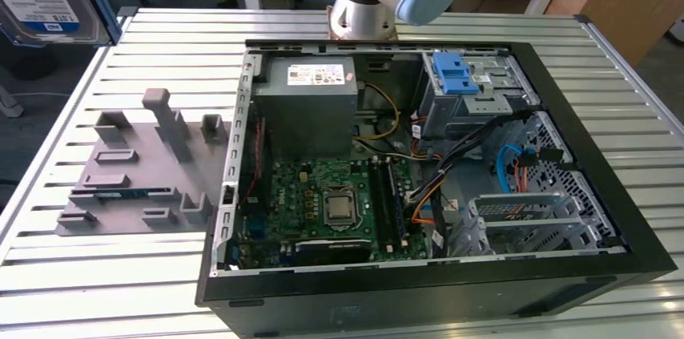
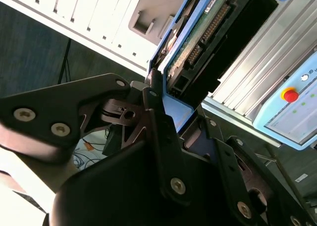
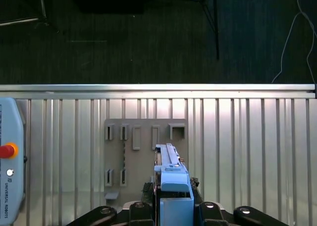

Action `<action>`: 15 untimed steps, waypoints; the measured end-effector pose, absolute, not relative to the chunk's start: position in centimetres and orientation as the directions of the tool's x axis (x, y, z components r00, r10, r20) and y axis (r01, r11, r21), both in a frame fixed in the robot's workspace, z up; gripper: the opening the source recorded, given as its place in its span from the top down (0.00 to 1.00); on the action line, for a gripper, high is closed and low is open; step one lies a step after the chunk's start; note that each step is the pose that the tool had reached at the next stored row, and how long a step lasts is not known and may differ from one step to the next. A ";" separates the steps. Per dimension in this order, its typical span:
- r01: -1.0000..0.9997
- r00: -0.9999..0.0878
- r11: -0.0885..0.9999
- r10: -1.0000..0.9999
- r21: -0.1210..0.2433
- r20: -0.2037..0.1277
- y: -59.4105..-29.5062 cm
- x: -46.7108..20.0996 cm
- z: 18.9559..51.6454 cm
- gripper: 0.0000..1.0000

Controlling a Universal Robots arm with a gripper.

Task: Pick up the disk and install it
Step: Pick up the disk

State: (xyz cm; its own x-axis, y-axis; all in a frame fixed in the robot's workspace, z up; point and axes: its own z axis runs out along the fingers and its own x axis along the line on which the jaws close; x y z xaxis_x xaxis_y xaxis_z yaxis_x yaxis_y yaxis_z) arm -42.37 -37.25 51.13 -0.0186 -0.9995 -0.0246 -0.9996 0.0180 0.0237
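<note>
Gripper (image 3: 174, 210) clamped on disk (image 3: 168, 155) at blue rails (image 3: 176, 182). Disk edge-on, aloft above grey holder (image 3: 143, 137) near table (image 3: 237, 146) edge. Likely rigid, heavyish, shock-sensitive. Rails look best grip; keep off connector (image 2: 210, 30).

Open black computer case (image 1: 428, 299) on slatted metal table (image 1: 107, 275); grey slotted plate (image 1: 134, 164) just beside it; green motherboard (image 1: 299, 195) inside
</note>
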 end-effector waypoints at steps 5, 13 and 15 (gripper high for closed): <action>-1.000 -0.019 0.018 -1.000 0.024 -0.025 -37.3 -41.4 51.1 0.64; -1.000 -0.019 0.018 -1.000 0.025 -0.024 -37.4 -40.3 51.1 0.64; -1.000 -0.019 0.018 -1.000 0.025 -0.025 -37.4 -40.0 51.1 0.64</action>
